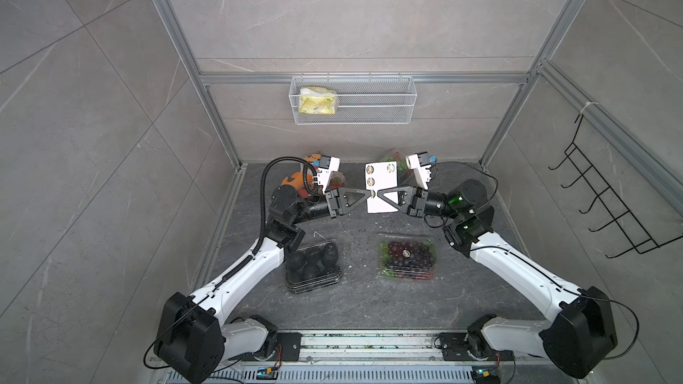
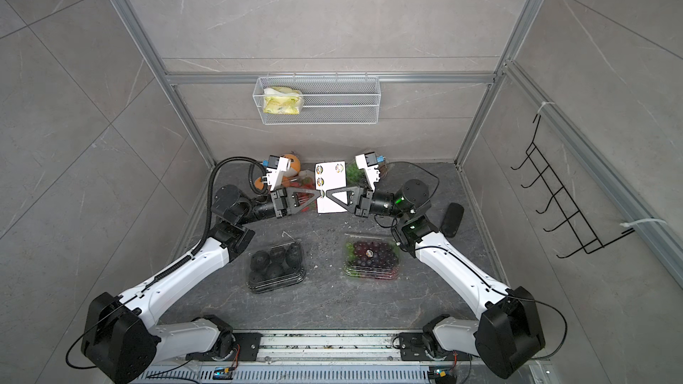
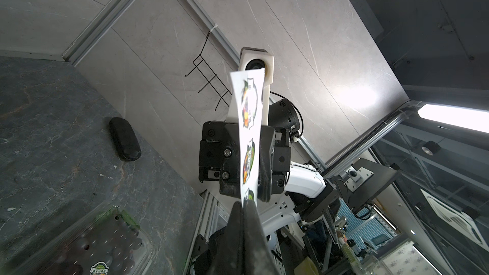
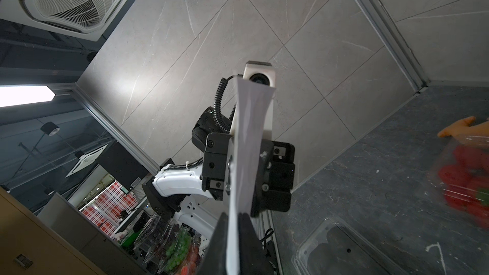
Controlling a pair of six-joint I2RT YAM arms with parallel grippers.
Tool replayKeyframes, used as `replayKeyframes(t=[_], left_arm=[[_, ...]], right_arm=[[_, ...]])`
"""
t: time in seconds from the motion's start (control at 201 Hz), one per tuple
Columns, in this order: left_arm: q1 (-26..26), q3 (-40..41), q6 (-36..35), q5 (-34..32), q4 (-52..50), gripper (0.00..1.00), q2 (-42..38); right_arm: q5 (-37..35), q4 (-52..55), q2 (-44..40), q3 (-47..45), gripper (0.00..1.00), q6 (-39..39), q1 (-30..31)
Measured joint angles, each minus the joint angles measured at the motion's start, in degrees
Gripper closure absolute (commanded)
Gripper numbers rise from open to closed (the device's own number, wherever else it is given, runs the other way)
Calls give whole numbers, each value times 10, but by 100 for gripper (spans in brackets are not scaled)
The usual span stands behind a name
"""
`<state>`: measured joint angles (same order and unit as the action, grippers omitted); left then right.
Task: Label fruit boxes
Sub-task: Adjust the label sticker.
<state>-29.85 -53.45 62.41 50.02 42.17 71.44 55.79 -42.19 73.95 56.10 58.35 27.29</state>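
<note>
One clear plastic punnet point(image 1: 406, 278), round grapes point(image 1: 414, 253)

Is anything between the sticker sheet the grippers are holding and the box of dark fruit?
Nothing visible. The sticker sheet is pinched between left gripper and right gripper; just tabletop lies between it and the dark fruit box, lid closed. Only the left elbow overlaps one corner in a top view.
</note>
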Motion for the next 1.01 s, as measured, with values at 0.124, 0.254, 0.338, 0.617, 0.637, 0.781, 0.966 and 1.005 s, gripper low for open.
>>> replayKeyframes(t=[0.124,0.254,0.338,0.617,0.637,0.781,0.966,1.005], left_arm=[[0,0,0,1,2,100,0],[0,0,0,1,3,100,0],[0,0,0,1,3,100,0],[-2,0,0,1,10,100,0],[-2,0,0,1,12,100,0],[-2,0,3,0,24,100,2],[-11,-1,6,-4,34,100,10],[-12,-2,6,-4,34,100,11]], right_arm=[[0,0,2,0,92,1,0],[0,-1,3,0,94,2,0],[0,-1,3,0,100,2,0],[7,-39,6,-4,100,33,0],[8,-45,8,-4,100,37,0],[17,-113,31,-4,100,88,0],[20,-191,60,-4,100,141,0],[21,-205,64,-4,100,151,1]])
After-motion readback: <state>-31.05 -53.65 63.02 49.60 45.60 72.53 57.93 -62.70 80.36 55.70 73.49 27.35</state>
